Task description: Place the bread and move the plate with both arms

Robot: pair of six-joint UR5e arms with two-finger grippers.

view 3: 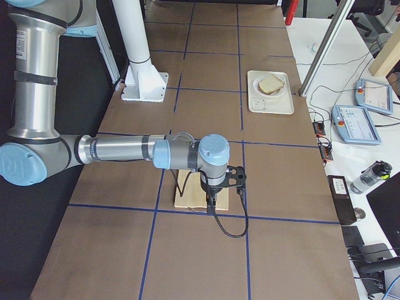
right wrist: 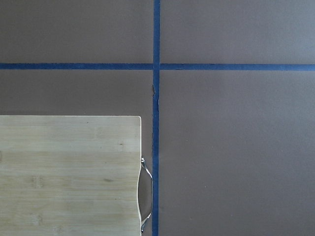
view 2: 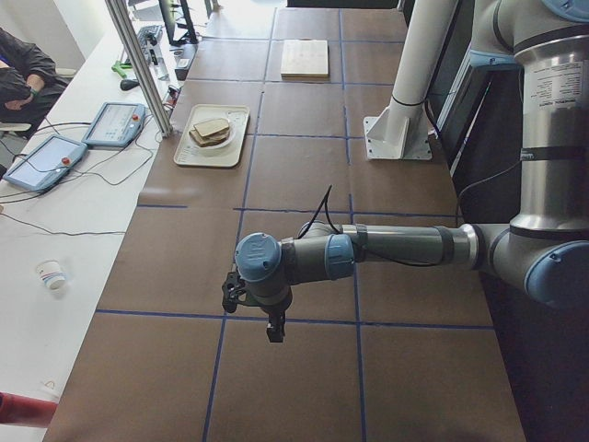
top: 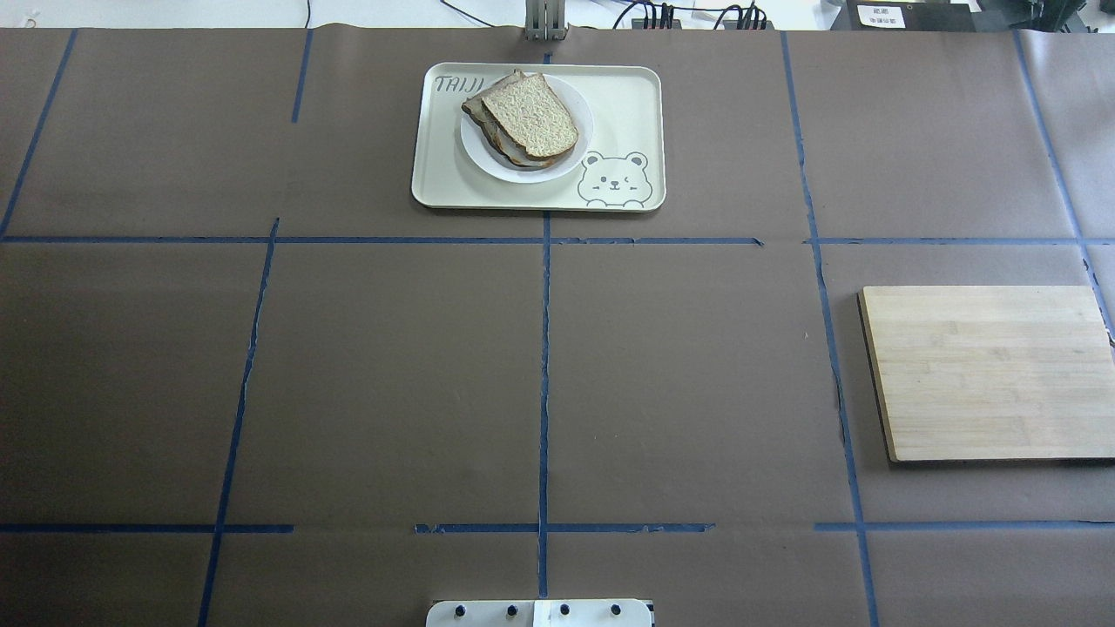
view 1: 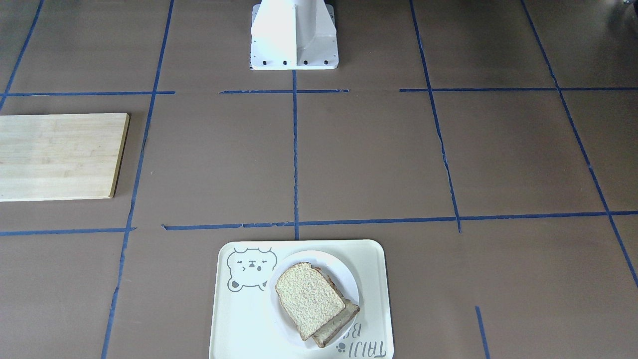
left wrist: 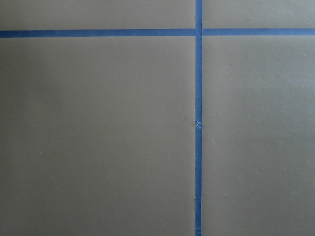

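Note:
The bread [view 1: 309,296] lies on top of a second, mostly hidden slice [view 1: 340,323] on the small white plate [view 1: 350,280]. The plate sits on the cream bear tray [view 1: 239,319], also in the overhead view [top: 627,104]. The bread [top: 531,116] and plate [top: 523,172] show there too. Neither gripper is near them. My left gripper [view 2: 273,330] shows only in the exterior left view, high over bare table. My right gripper [view 3: 211,201] shows only in the exterior right view, over the wooden board's edge. I cannot tell whether either is open or shut.
A wooden cutting board [top: 989,370] lies on the robot's right side, and its corner shows in the right wrist view [right wrist: 69,174]. The white base block [view 1: 294,35] stands at the robot's edge. Blue tape lines cross the brown table. Operators' pendants and cables lie beyond the tray's side.

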